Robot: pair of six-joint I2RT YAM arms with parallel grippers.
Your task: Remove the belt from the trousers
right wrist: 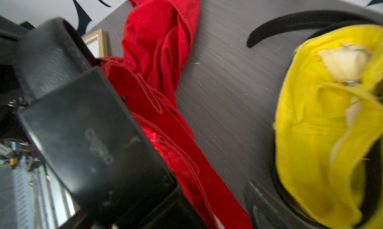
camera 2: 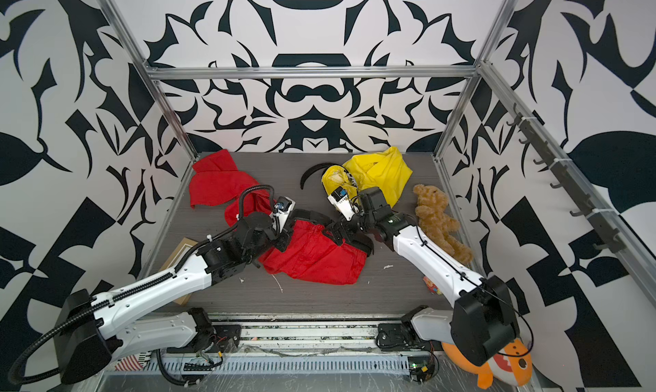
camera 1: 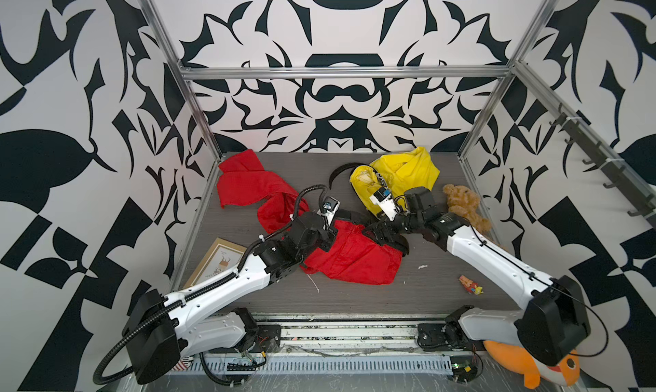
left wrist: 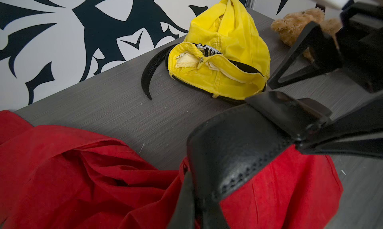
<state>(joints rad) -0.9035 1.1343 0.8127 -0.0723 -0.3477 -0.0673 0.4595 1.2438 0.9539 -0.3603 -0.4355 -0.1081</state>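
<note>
Grey table [camera 1: 443, 290]: belt [left wrist: 228, 145] crosswise on red trousers [camera 1: 355, 262]

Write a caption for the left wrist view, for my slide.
Left claw pinches the belt on red trousers; right claw open at its buckle.

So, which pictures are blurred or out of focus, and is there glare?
Right wrist view: motion blur smears the yellow trousers and the table grain; the black buckle close to the lens is soft, with dull glare. Left wrist view: yellow trousers sharp, near belt slightly soft. Both top views: sharp, evenly lit.
</note>
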